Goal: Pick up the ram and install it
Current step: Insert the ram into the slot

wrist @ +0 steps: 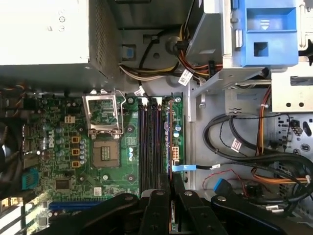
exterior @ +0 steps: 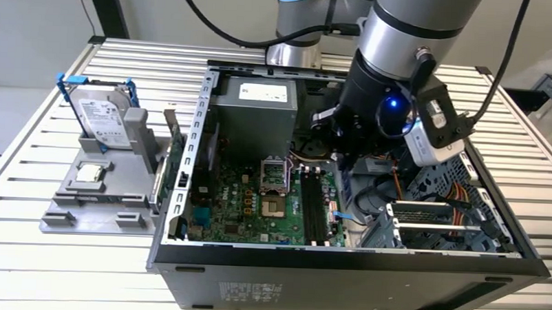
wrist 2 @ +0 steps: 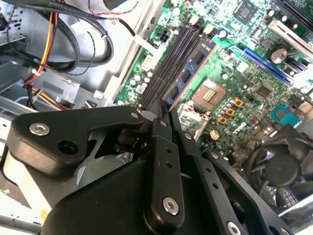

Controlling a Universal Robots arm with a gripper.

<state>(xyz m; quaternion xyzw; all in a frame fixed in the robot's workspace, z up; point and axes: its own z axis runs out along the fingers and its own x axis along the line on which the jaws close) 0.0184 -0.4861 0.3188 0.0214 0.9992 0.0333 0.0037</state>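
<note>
Well, how does the black two-finger pincer (wrist 2: 164, 111) stand?
— Pinched on the long blue ram stick (wrist 2: 190, 74), right between its fingertips, over the black memory slots (wrist: 149, 142) — any tilt could jam it.

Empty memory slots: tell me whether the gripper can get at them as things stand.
Probably yes. The case lies open, the gripper is right at the end of the empty slots, and no cable crosses them. It does look shut on the ram, which hangs in the air near them.
</note>
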